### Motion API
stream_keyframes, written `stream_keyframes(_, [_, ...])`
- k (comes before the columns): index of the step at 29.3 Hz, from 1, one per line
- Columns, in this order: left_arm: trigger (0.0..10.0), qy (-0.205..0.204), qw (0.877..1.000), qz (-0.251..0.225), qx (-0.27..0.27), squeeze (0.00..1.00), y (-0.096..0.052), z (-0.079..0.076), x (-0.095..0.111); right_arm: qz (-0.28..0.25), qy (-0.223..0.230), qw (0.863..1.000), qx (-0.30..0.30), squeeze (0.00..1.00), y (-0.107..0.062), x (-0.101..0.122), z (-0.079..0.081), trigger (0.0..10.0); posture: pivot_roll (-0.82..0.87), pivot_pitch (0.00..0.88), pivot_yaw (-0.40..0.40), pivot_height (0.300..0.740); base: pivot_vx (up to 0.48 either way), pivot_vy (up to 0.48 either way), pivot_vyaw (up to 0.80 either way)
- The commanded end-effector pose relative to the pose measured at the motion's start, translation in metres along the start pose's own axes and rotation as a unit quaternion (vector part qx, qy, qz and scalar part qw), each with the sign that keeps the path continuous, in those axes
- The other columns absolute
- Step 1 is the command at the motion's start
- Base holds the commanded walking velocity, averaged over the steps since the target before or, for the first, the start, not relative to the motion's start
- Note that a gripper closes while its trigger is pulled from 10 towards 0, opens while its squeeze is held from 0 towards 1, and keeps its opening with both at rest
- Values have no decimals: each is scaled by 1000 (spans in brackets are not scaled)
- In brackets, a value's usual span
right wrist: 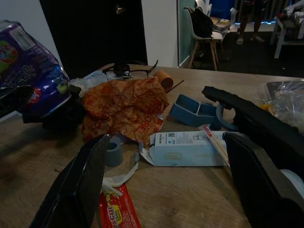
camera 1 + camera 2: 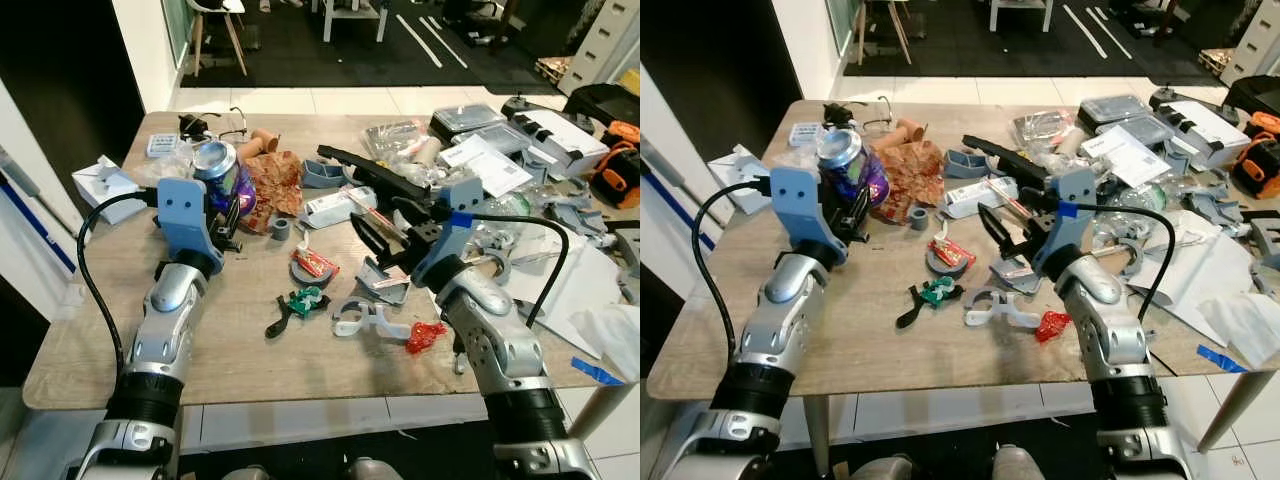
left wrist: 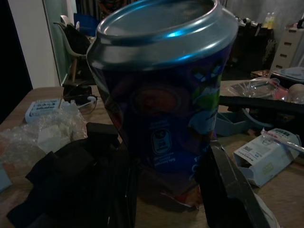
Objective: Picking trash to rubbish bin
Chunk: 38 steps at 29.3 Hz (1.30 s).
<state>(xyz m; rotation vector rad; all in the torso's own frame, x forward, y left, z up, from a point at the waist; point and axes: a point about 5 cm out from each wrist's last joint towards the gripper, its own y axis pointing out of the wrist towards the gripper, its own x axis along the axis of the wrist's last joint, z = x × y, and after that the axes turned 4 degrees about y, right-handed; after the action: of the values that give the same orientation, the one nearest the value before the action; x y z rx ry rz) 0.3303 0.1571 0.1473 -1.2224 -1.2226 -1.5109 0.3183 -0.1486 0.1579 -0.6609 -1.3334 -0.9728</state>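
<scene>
Can [image 2: 220, 165] in purple and blue is clamped upright between the two black fingers of your left tool [image 2: 222, 205], raised just above the counter [image 2: 90, 350] at its left side, long axis vertical, open top toward the head camera. No rubbish bin is visible, so I cannot tell which way the drop lies. Your right tool [image 2: 385, 235] hovers with fingers spread wide and nothing between them. From it, the nearest trash lies straight ahead and below: the red snack wrapper [image 2: 315, 263] just under its left finger, the white carton [image 2: 335, 205] beyond with its long axis crosswise to the fingers, and the crumpled orange paper wrapper [image 2: 275, 183] further on, toward the can. The right arm is plainly the nearer one for the red wrapper and the carton. Printing on the can, carton and red wrapper is too dim or small to read; no brand can be confirmed. A small red scrap [image 2: 427, 336] lies near the right forearm.
</scene>
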Motion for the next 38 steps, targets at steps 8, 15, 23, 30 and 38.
stream_keyframes(8, [10000, -23, 1000, 1, 5, 0, 8, -1, -1, -7, 8, 1000, 7, 0, 5, -4, 0, 10000, -44, 0, -17, 740, -128, 0, 0])
stream_keyframes(15, [10000, -27, 1000, -1, 2, 0, 11, -3, -1, -8, 13, 1000, 9, 0, 10, -6, -4, 10000, -47, 0, -23, 740, -346, 0, 0])
stream_keyframes(23, [10000, -31, 1000, -2, -3, 0, 14, -4, -1, -6, 12, 1000, 13, 0, 12, -7, -6, 10000, -54, 0, -23, 740, -337, 0, 0])
stream_keyframes(30, [10000, -32, 999, -2, -5, 0, 15, -5, -1, -6, 11, 1000, 15, 0, 13, -7, -6, 10000, -53, 0, -24, 740, -335, 0, 0])
stream_keyframes(38, [10000, -32, 999, 3, -23, 0, 16, -7, -3, -7, 15, 1000, 14, 0, 14, -8, -7, 10000, -52, 0, -23, 740, -334, 0, 0])
